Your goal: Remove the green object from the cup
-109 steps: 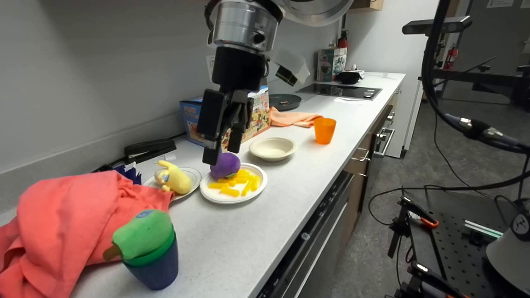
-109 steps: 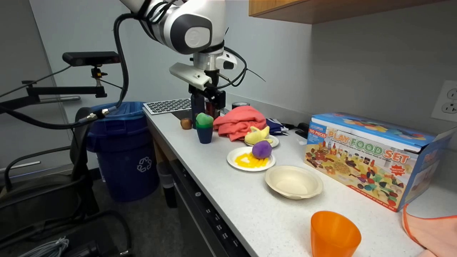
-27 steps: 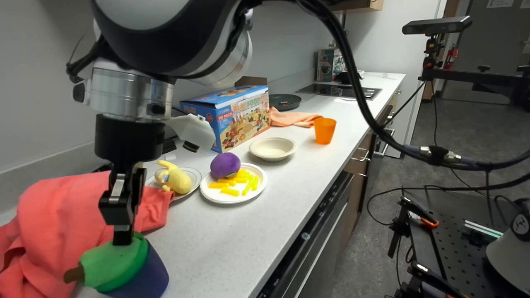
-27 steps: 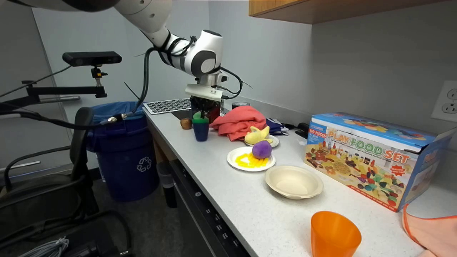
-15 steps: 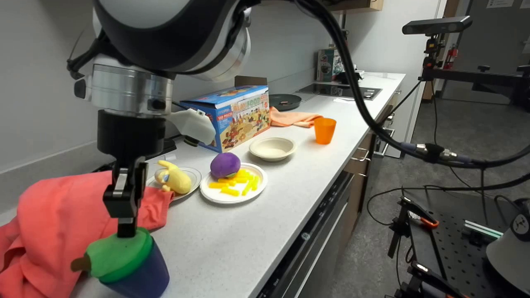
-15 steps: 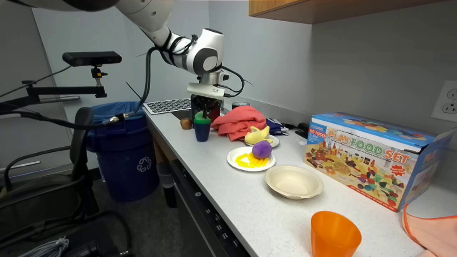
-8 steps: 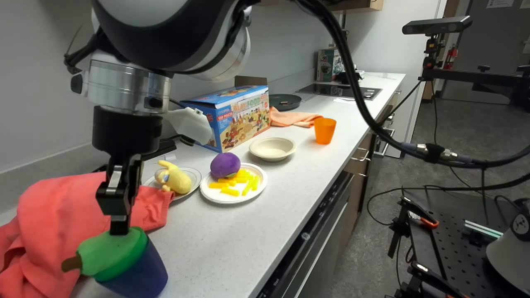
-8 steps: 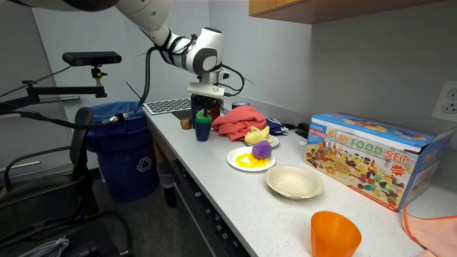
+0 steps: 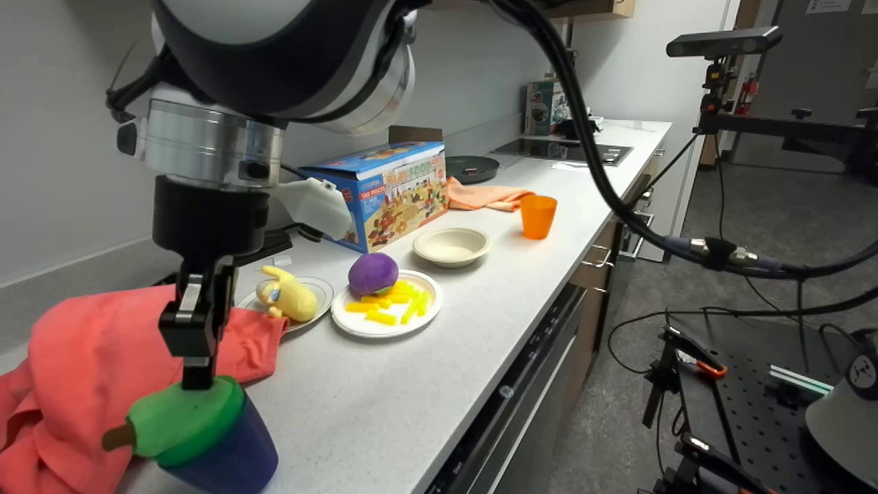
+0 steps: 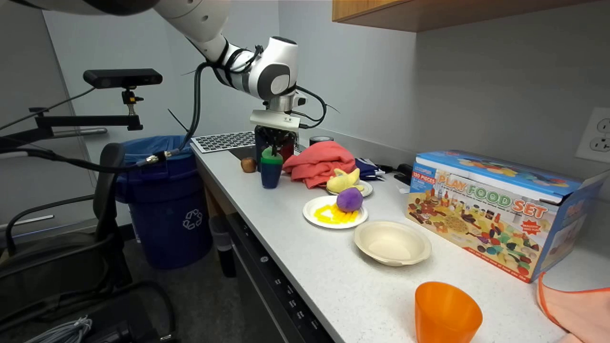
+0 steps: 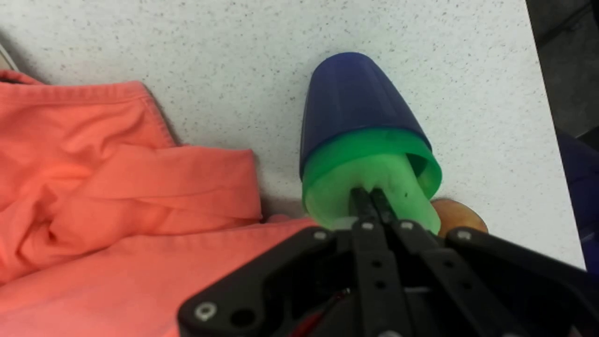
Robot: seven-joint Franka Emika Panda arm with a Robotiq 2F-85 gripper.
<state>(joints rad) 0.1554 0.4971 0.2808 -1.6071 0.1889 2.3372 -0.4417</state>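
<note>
Pinching bright green soft-looking rounded lump (image 11: 395, 180) with black two-fingered pincer (image 11: 368, 193): apparently having grasp done. Leaving lump seated in mouth of dark blue green-topped plastic cup (image 9: 225, 444), lower left in exterior view. Still needing lift-out.

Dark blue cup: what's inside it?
A green plush toy sits in the mouth of the dark blue cup, sticking out past its rim. A sliver of inner wall shows; the toy hides the bottom.
</note>
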